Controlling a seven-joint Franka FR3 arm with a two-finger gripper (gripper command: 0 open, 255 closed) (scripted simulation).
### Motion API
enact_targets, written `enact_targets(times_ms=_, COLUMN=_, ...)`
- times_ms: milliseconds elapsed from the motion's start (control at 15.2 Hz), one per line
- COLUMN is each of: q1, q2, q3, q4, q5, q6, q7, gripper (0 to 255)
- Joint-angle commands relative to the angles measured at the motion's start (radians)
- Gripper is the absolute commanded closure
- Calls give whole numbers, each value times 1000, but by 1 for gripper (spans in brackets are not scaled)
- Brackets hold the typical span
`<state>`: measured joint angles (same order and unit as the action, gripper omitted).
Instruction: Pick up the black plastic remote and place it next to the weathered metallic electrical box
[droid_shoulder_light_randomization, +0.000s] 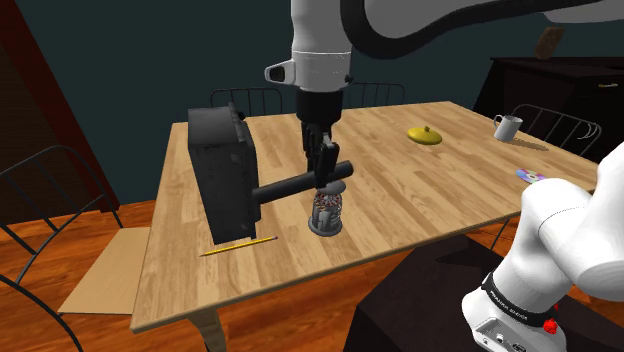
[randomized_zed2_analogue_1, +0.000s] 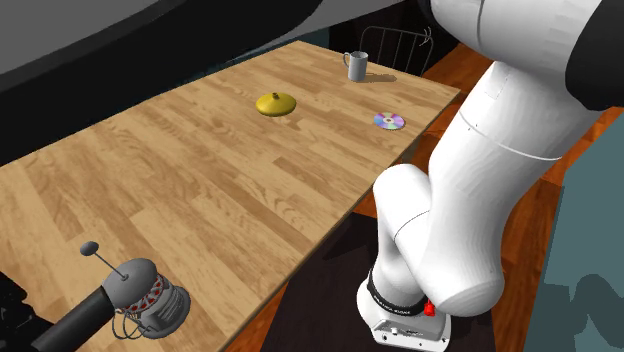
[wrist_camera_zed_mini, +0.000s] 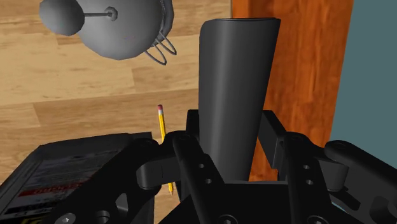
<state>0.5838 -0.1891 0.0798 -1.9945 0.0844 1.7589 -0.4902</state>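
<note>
Judging from how things lie on the wooden surface, I reckon the picking half is done and the placing half is left. The dark electrical box stands upright toward the shoulder view's left. The black remote is off the wood, in the air beside the box and roughly level. One end reaches close to the box's face, though I cannot tell whether they touch. My claw comes straight down on the remote near its other end. In the wrist view its two black fingers press on either side of the remote, so the claw is pinching it, spread no wider than the remote's body. Just under the remote stands a small grey domed gadget, and a yellow pencil lies on the wood at the foot of the box. What remains, as I see it, is to lower the remote onto bare wood beside the box, clear of gadget and pencil, and then let go.
</note>
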Motion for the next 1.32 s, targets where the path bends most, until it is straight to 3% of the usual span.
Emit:
enact_targets(times_ms=0, q1=0, q2=0, q3=0, q4=-26, q5=0, q6=27, q7=-2, gripper=255)
enact_targets(times_ms=1254, q1=3, q2=55, q3=5, q4=-227, q5=5, q6=283, q7=-16, gripper=255)
